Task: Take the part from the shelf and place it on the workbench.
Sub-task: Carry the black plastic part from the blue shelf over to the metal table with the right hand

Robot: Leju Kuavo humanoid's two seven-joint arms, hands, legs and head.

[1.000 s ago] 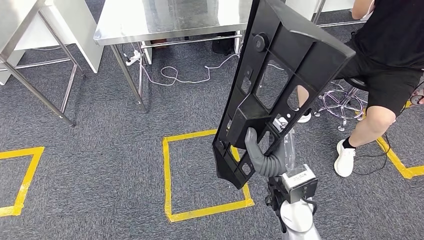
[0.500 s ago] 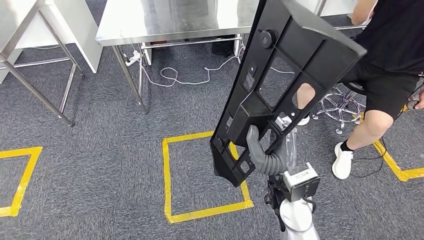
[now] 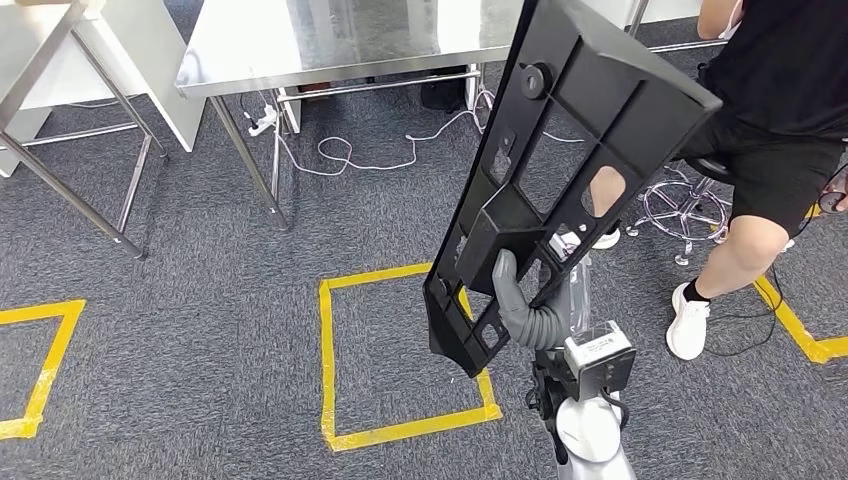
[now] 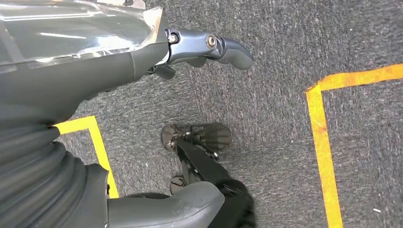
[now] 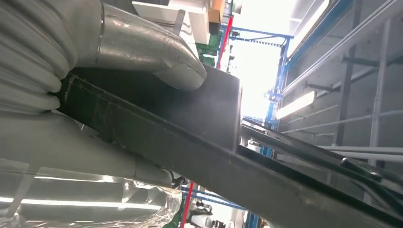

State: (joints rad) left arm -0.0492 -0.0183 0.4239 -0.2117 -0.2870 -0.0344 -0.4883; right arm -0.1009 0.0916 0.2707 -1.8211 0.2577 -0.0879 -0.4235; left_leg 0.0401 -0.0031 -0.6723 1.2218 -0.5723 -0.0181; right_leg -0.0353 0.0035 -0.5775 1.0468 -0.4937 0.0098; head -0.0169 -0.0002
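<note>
Since a second ago our whole view has slid slightly, so the camera moved. Our left robot hand [image 4: 209, 47] hangs over the carpet, fingers apart, holding nothing. Ahead stands the steel worktop [image 3: 330, 40]. Our right robot hand [image 3: 515, 300] grips the black part [image 3: 570, 160], tilted upright above the floor.

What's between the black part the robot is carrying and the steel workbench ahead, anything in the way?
Nothing visible blocks it. The right hand holds the black part upright; only carpet with yellow tape on it lies before the workbench. A seated person is off to the right.
</note>
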